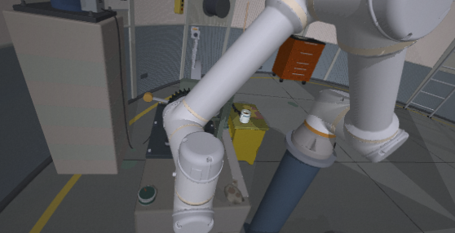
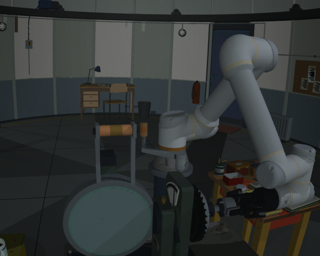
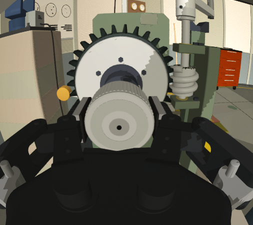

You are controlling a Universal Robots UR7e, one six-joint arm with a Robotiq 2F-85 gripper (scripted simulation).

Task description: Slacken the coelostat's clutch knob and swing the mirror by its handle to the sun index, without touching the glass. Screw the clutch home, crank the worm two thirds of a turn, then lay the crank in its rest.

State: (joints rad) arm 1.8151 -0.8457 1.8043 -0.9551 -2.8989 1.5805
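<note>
The toothed worm wheel [image 3: 121, 68] [image 2: 199, 216] is partly hidden behind the knurled grey clutch knob [image 3: 119, 117] [image 2: 227, 207], on which my gripper [image 3: 119, 112] [image 2: 238, 207] is clamped from the side. In the side camera my arm hides the knob and only a few teeth [image 1: 178, 94] show. The round mirror [image 2: 108, 219] stands on the other side of the green housing, under its orange-wrapped handle [image 2: 115, 130]. The worm [image 3: 184, 81] sits beside the wheel, its shaft rising to the crank [image 3: 195, 2] [image 2: 144, 138] with an orange grip. A white dial with a pointer [image 2: 173, 193] faces out from the housing.
Behind the coelostat stand a tall beige cabinet [image 1: 67, 91] and an orange drawer cart [image 1: 298, 58]. A yellow stand with a mug [image 1: 245, 116] sits by the mount. A cluttered table [image 2: 253, 190] lies under my wrist. An orange-knobbed lever [image 3: 63, 93] [image 1: 148, 97] projects beside the wheel.
</note>
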